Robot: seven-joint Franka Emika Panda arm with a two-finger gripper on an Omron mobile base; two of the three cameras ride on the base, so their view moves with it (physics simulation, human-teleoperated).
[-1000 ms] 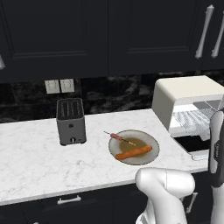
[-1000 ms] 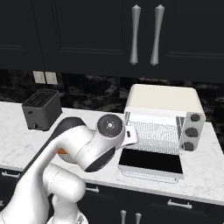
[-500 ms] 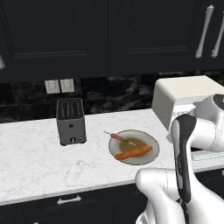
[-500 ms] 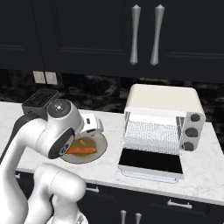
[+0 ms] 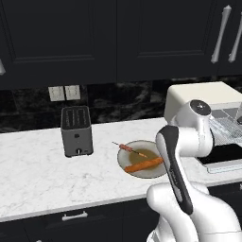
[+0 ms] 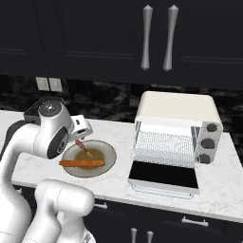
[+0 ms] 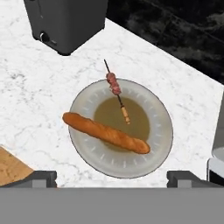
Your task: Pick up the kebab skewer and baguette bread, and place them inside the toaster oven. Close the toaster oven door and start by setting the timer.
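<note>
White marble counter (image 5: 33, 179) with grey veining, running along a black backsplash above dark cabinet fronts. Resting directly on it: a dark-grey slot toaster (image 5: 76, 131) toward the back left, a round grey plate (image 7: 89, 151) near the middle, and the toaster oven (image 6: 176, 124) at the right, cream-white, standing against the back. Toaster oven door (image 6: 163, 175) folded down flat, dark glass facing up, reaching out almost to the counter's front edge. Plate well apart from the slot toaster and near the oven without touching. On the plate, the baguette bread (image 7: 105, 133) lying across the front part and the kebab skewer (image 7: 116, 91) behind it, tip overhanging the rim.
</note>
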